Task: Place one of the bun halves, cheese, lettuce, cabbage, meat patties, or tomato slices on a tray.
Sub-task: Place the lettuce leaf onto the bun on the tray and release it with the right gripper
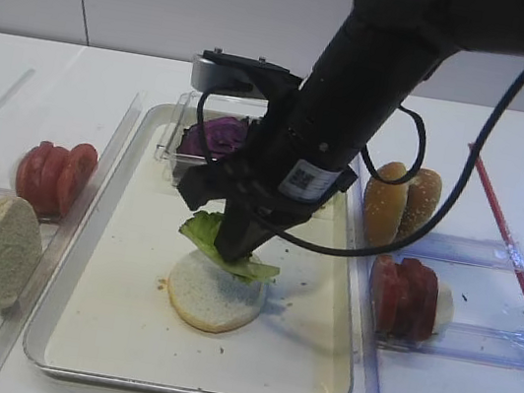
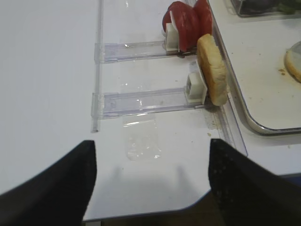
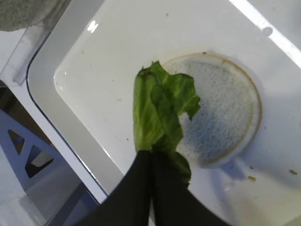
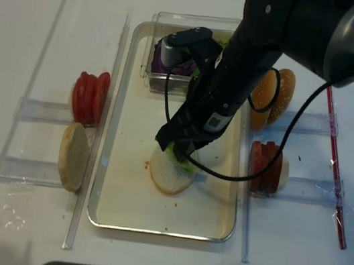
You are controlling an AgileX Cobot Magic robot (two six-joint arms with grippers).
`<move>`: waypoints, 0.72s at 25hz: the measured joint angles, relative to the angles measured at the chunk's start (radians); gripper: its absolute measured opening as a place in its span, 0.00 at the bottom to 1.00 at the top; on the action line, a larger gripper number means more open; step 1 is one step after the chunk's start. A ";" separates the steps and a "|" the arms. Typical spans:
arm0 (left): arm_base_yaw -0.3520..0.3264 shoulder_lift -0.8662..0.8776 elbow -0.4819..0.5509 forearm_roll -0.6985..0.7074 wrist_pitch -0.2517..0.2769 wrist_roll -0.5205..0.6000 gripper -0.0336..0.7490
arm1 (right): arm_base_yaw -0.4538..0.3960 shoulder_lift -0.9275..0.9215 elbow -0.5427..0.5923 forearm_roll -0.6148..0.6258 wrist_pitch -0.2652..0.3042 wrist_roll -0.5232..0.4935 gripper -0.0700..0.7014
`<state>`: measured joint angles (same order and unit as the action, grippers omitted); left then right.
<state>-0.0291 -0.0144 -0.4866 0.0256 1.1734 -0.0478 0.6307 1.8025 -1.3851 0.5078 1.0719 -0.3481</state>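
The right hand (image 3: 151, 157) pinches the lettuce (image 3: 160, 110) over the bun half (image 1: 215, 294) on the tray (image 1: 101, 331). The left hand (image 2: 150, 181) is spread wide, holding nothing.

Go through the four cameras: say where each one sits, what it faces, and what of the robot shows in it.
Exterior high: in front, above the table, facing the tray; right arm shows, right gripper shut on the lettuce.
Right wrist: on the right arm, looking down past its closed fingers at lettuce over a bun half.
Left wrist: low on the left arm, facing tomato slices; open left gripper shows.
Realsense: steeply overhead; right arm shows.
Shared: both exterior views show tray, lettuce, bun half.
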 joint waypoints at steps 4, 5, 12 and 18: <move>0.000 0.000 0.000 0.000 0.000 0.000 0.69 | 0.000 0.000 0.000 0.002 -0.019 -0.005 0.14; 0.000 0.000 0.000 0.000 0.000 0.000 0.69 | 0.000 0.004 -0.004 0.002 -0.019 -0.005 0.14; 0.000 0.000 0.000 0.000 0.000 0.000 0.69 | 0.000 0.104 -0.133 -0.029 0.089 0.019 0.14; 0.000 0.000 0.000 0.000 0.000 0.000 0.69 | 0.002 0.134 -0.150 -0.051 0.119 0.033 0.14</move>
<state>-0.0291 -0.0144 -0.4866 0.0256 1.1734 -0.0478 0.6330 1.9368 -1.5351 0.4570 1.1910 -0.3152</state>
